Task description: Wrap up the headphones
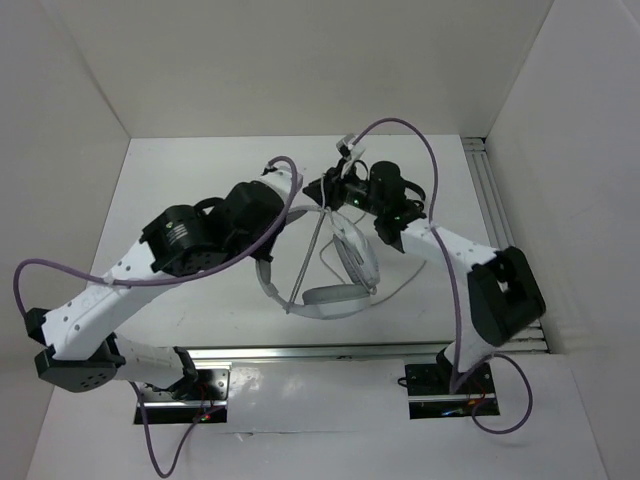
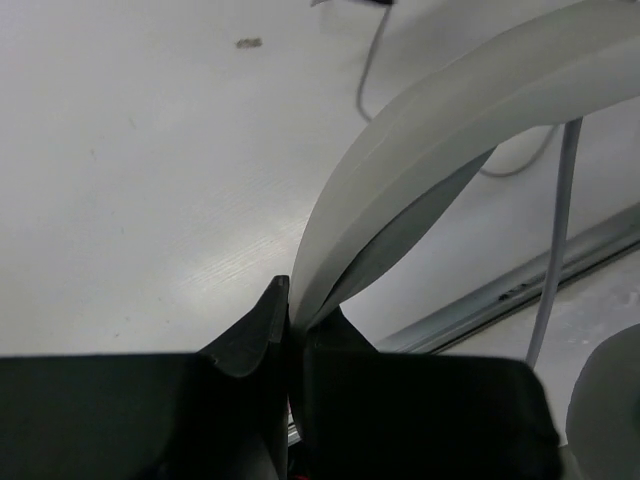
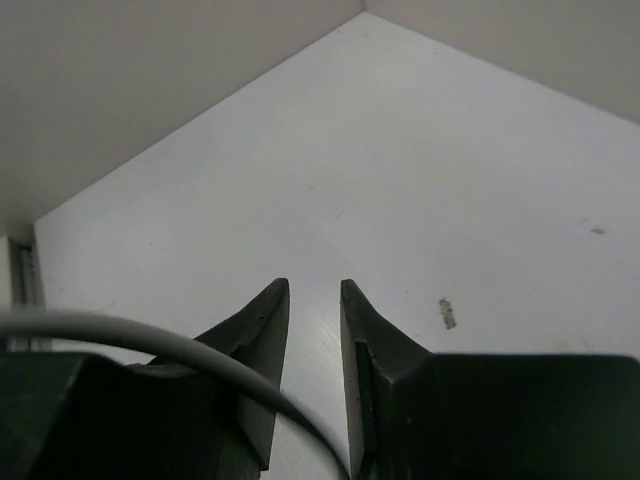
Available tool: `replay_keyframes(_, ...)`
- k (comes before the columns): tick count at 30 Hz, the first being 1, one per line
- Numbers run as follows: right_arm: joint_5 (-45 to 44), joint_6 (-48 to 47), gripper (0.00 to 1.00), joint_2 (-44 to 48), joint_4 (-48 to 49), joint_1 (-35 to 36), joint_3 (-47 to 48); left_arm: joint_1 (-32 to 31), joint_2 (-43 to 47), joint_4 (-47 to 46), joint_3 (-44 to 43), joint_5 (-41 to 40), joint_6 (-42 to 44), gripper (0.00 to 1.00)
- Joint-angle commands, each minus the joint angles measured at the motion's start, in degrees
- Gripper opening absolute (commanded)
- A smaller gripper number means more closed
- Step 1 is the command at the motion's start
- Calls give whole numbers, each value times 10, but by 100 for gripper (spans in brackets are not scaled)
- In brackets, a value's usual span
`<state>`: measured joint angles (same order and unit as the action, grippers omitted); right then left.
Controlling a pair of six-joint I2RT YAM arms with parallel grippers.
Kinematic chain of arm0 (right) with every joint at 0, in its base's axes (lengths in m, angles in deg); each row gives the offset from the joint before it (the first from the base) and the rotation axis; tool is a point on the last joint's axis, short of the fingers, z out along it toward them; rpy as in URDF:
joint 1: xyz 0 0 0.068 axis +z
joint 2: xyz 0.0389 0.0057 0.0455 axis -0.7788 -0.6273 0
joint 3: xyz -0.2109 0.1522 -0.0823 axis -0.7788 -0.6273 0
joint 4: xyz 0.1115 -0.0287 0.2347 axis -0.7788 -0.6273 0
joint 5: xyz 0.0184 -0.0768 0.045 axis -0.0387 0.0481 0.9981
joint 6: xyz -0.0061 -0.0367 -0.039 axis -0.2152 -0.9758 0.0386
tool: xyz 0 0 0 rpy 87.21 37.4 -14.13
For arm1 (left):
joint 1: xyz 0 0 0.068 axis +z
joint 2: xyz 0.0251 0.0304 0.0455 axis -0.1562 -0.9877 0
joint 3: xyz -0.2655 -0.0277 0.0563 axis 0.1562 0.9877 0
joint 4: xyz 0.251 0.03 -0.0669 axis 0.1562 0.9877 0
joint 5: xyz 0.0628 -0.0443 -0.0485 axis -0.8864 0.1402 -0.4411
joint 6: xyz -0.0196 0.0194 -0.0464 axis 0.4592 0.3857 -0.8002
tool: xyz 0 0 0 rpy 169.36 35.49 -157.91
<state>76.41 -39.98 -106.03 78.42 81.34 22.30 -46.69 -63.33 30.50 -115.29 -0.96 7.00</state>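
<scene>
White table [image 1: 200,170], white walls [image 1: 300,60]; left jaws clamp headphones [image 2: 420,150] headband, right jaws slightly parted, empty.

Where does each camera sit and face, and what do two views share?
Top external: above, behind the robot, looking down on the table; left arm and right arm show.
Left wrist: on the left arm; left gripper shut on the headphones.
Right wrist: on the right arm, facing table and wall corner; right gripper open.
Shared: headphones, top and left wrist.
</scene>
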Motion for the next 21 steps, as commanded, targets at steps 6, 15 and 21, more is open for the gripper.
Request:
replay_keyframes(6, 90, 129, 48, -141, 148, 61, 78, -17, 32, -24, -121, -37, -46, 0)
replay_keyframes(15, 131, 203, 31, -249, 288, 97, 21, 75, -96, 33, -389, -127, -70, 0)
replay_keyframes(21, 131, 237, 31, -259, 381, 122, -63, 278, -152, 14, -406, -35, -50, 0)
